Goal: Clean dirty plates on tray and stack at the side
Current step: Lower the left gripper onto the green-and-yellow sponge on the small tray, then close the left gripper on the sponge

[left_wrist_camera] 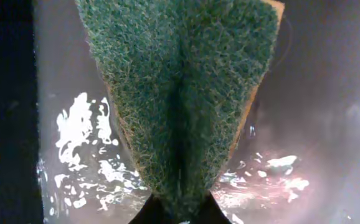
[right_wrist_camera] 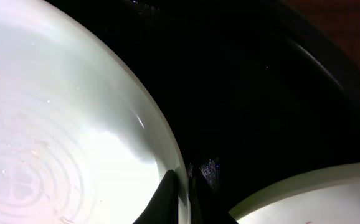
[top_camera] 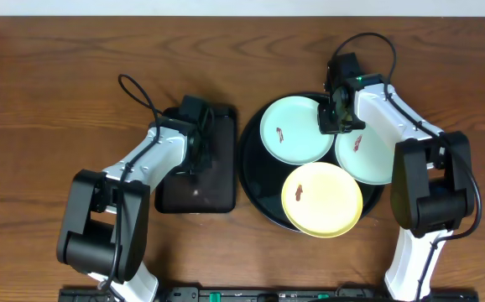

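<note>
Overhead — rectangular tray (top_camera: 219, 180) beside round tray (top_camera: 256, 180) — right hand (top_camera: 335, 120) pinching mint plate (top_camera: 289, 134).

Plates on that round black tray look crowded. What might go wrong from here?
The right claw pinches only the thin rim of one mint plate, so the plate could slip when lifted. It lies close to the yellow plate and the other mint plate; tilting it might knock them about on the round tray. The left claw squeezes a folded sponge over a wet-looking rectangular tray, so it may drip on the table.
</note>
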Robot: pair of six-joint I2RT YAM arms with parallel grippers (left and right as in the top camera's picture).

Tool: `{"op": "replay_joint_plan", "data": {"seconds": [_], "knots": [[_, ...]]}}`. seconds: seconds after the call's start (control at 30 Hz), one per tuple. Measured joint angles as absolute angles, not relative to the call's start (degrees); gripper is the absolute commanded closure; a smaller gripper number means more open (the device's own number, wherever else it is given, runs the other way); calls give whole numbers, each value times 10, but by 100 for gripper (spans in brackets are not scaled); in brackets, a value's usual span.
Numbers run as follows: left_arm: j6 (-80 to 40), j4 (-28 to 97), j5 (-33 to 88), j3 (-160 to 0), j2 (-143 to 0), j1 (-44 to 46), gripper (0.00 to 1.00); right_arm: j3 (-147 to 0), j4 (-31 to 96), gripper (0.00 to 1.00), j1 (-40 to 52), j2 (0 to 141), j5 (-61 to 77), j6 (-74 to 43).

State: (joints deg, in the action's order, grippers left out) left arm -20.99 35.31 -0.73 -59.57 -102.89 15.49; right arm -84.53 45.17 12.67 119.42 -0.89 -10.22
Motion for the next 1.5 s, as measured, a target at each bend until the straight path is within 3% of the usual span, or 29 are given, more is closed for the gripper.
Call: {"op": "replay_joint_plan", "data": {"seconds": [0.03, 0.07, 0.1, 0.73, 0.77, 0.8, 0.93, 1.1, 1.13, 1.17, 1.2, 1.23, 1.5], "knots": [[-207, 353, -6, -596, -1029, 155, 53, -845, 452, 94, 127, 1194, -9, -102], [-208, 354, -5, -596, -1029, 155, 41, -845, 452, 94, 127, 1194, -9, -102], [-209, 354, -4, -596, -1029, 155, 39, -845, 452, 94, 127, 1194, -9, -102], [-210, 280, -34, -595, -1029, 155, 42, -845, 453, 93, 127, 1194, -9, -102], [-210, 280, -34, -595, -1029, 155, 47, -845, 453, 93, 127, 1194, -9, -102], [-211, 279, -34, -594, -1029, 155, 61, -845, 453, 94, 127, 1194, -9, -102], [-213, 275, -35, -592, -1029, 155, 92, -845, 453, 93, 127, 1194, -9, -102], [-210, 280, -34, -591, -1029, 155, 92, -845, 453, 93, 127, 1194, -9, -102], [-210, 280, -34, -591, -1029, 155, 77, -845, 453, 93, 127, 1194, -9, -102], [-207, 280, -34, -590, -1029, 155, 38, -845, 453, 93, 127, 1194, -9, -102], [-207, 280, -34, -590, -1029, 155, 22, -845, 453, 93, 127, 1194, -9, -102], [-209, 278, -34, -589, -1029, 155, 17, -845, 453, 93, 127, 1194, -9, -102], [-211, 247, -34, -585, -1029, 155, 17, -845, 454, 93, 127, 1194, -9, -102]]}}
